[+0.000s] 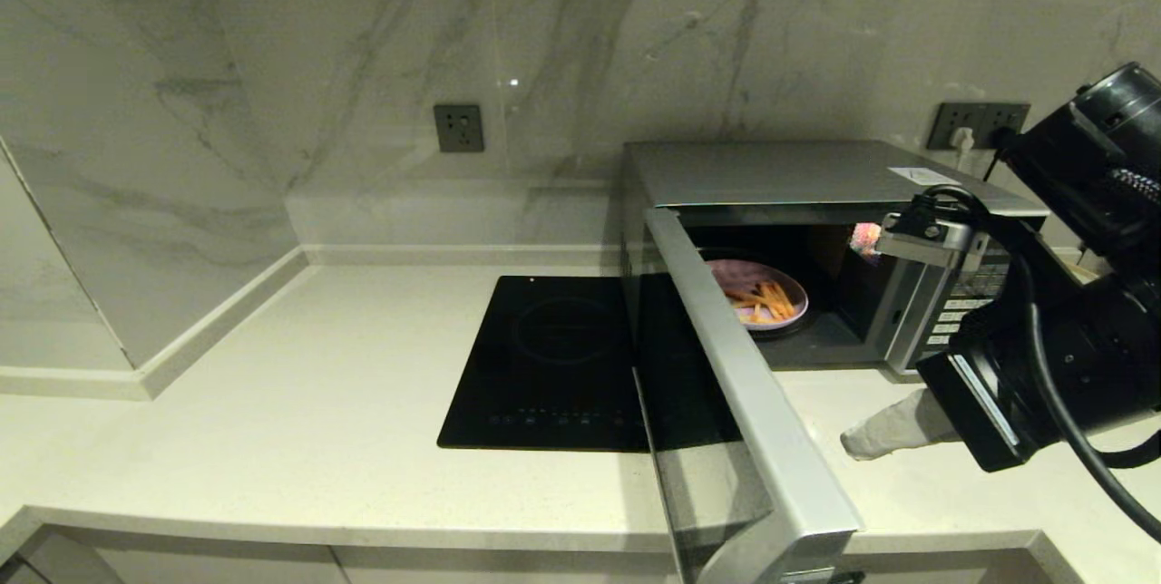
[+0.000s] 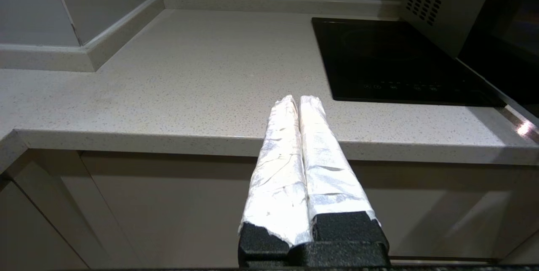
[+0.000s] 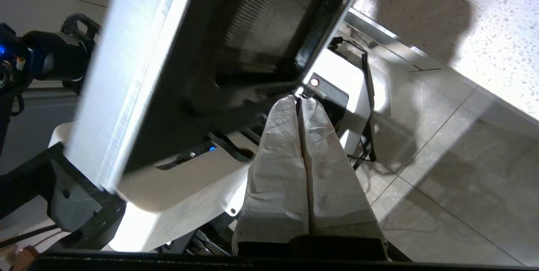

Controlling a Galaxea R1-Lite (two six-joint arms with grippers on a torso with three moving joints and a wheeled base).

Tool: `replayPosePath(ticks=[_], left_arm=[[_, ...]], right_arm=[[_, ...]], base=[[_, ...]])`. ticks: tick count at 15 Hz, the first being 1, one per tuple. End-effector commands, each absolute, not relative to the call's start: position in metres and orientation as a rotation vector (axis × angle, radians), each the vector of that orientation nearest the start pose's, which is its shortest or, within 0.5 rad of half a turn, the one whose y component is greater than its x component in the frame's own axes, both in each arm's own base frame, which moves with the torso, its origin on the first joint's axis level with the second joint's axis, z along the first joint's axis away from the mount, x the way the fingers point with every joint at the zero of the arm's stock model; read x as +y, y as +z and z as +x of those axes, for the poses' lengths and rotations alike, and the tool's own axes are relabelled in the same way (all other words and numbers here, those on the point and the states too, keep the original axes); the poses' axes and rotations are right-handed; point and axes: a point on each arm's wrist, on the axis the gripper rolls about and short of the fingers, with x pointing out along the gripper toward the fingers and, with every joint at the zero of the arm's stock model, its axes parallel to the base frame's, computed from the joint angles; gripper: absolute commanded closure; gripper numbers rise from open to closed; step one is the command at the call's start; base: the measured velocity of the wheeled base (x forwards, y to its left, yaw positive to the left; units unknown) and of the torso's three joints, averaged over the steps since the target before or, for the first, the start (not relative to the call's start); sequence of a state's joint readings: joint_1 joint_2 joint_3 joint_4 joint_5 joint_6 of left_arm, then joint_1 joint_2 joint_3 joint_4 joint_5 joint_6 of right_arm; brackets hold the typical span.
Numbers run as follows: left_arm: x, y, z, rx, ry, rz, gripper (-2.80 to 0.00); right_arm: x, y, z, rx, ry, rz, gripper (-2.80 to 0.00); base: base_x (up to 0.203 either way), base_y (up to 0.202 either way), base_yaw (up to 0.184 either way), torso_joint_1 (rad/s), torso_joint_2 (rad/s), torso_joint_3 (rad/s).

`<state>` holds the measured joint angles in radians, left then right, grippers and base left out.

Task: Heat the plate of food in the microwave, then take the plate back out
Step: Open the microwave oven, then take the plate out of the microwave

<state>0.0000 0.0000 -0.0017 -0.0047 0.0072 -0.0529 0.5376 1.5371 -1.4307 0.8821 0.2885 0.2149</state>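
Plate (image 1: 760, 292) sits inside microwave (image 1: 816, 176); door (image 1: 744, 403) open. Right gripper (image 1: 857, 441) pressed shut, empty: push door's inner side, sweep wider open. Left gripper (image 2: 298, 102) shut, parked.

Microwave (image 1: 816, 176) sits on the counter (image 1: 272, 421) at the right, back against the wall. Its door (image 1: 744, 403) is swung open toward the front, over the cooktop's right edge. Plate of food (image 1: 757, 294) is inside the cavity. Cooktop (image 1: 544, 366) lies flat just left of the microwave. Right gripper (image 1: 853, 441) is over the counter in front of the microwave, right of the door. Wall socket (image 1: 458, 128) is behind the cooktop.
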Motion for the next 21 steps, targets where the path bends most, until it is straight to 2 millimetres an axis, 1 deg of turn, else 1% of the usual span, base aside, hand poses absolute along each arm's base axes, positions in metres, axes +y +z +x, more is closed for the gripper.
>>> replayPosePath(ticks=[1,4,7,9,10,12,14,15,16,17,20,21], left_arm=[[0.0,0.076,-0.023,-0.007,0.007,-0.054,0.0],[0.0,0.077,-0.023,-0.008,0.007,-0.054,0.0],[0.0,0.076,-0.023,-0.006,0.008,-0.054,0.0],[0.0,0.076,-0.023,-0.007,0.007,-0.054,0.0],[0.0,0.077,-0.023,-0.009,0.007,-0.054,0.0],[0.0,0.077,-0.023,-0.007,0.009,-0.054,0.0],[0.0,0.076,-0.023,-0.006,0.008,-0.054,0.0],[0.0,0.076,-0.023,-0.006,0.008,-0.054,0.0],[0.0,0.077,-0.023,-0.008,0.009,-0.054,0.0],[0.0,0.077,-0.023,-0.008,0.007,-0.054,0.0],[0.0,0.076,-0.023,-0.006,0.008,-0.054,0.0],[0.0,0.077,-0.023,-0.008,0.008,-0.054,0.0]], right_arm=[[0.126,0.272,0.189,1.087,0.664,0.049,0.0],[0.135,0.275,0.182,1.073,0.712,0.025,0.0],[0.133,0.274,0.182,1.08,0.699,0.037,0.0],[0.129,0.276,0.185,1.082,0.616,0.098,0.0],[0.127,0.276,0.189,1.082,0.538,0.172,0.0],[0.119,0.268,0.204,1.052,0.368,0.33,0.0],[0.107,0.26,0.22,1.011,0.252,0.469,0.0],[0.104,0.257,0.232,0.985,0.188,0.557,0.0],[0.1,0.252,0.251,0.94,0.086,0.669,0.0],[0.094,0.245,0.269,0.899,-0.014,0.741,0.0],[0.067,0.222,0.318,0.86,-0.215,0.838,0.0],[0.058,0.215,0.334,0.853,-0.26,0.865,-2.8]], base=[[0.0,0.0,0.0,0.0,0.0,0.0],[0.0,0.0,0.0,0.0,0.0,0.0],[0.0,0.0,0.0,0.0,0.0,0.0],[0.0,0.0,0.0,0.0,0.0,0.0],[0.0,0.0,0.0,0.0,0.0,0.0],[0.0,0.0,0.0,0.0,0.0,0.0],[0.0,0.0,0.0,0.0,0.0,0.0],[0.0,0.0,0.0,0.0,0.0,0.0],[0.0,0.0,0.0,0.0,0.0,0.0],[0.0,0.0,0.0,0.0,0.0,0.0],[0.0,0.0,0.0,0.0,0.0,0.0],[0.0,0.0,0.0,0.0,0.0,0.0]])
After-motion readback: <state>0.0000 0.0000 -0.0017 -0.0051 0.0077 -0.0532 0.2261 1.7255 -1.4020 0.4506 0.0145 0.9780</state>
